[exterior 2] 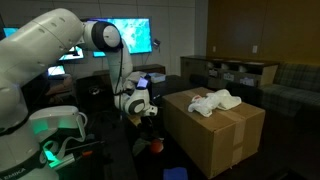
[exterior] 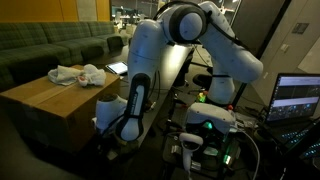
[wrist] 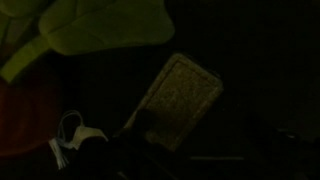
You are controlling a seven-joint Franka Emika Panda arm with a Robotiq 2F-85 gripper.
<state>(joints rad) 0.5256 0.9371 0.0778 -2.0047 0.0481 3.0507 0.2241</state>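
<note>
Cloth (exterior 2: 215,101), crumpled, tops blocky cardboard box (exterior 2: 232,138).

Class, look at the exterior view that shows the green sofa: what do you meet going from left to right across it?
Crumpled white cloth → white robot arm → lit laptop screen. The long green sofa and the brown box span the cloth's place, so they are left out.

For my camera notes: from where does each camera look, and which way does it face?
Exterior view: from the base side, facing the sofa; the arm bends down beside the box.
Exterior view: from behind the arm, facing the monitors; gripper low.
Wrist view: looks down, dark; a pale pad; robot parts indistinct.
Shared: both exterior views show the cloth on the box.
</note>
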